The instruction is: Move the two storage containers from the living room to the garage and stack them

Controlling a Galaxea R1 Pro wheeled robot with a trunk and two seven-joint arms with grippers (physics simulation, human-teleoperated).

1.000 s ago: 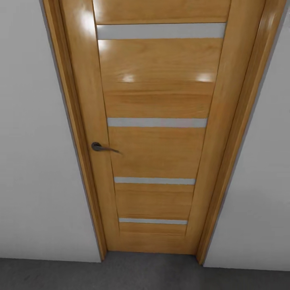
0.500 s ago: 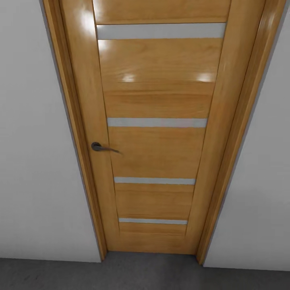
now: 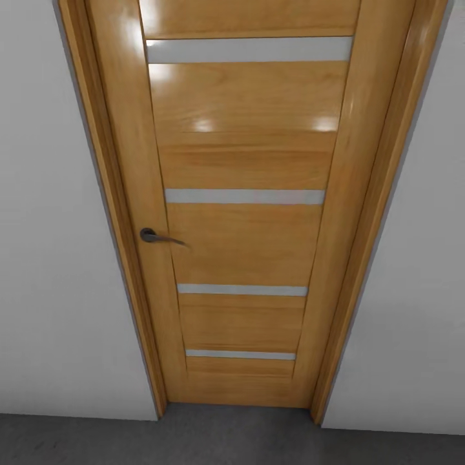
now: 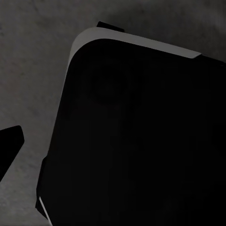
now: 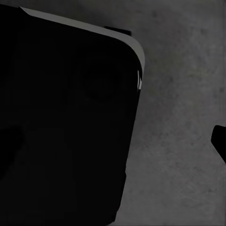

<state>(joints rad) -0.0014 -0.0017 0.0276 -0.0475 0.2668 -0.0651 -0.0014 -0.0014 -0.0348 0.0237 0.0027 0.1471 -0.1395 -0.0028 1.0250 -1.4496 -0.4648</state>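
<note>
A honey-brown wooden door (image 3: pixel 245 213) with a dark lever handle (image 3: pixel 152 236) fills frame centre, above the floor (image 3: pixel 194 442). Whether either gripper is clenched cannot be told.

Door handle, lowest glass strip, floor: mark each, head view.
Door handle (image 3: pixel 150 235): head view, on the round base of the dark lever.
Lowest glass strip (image 3: pixel 240 354): head view, middle of the strip.
Floor (image 3: pixel 219 439): head view, bare dark grey concrete in front of the door.

Dark grey mottled floor (image 3: pixel 97 442) beneath closed wooden door (image 3: pixel 245 213).
</note>
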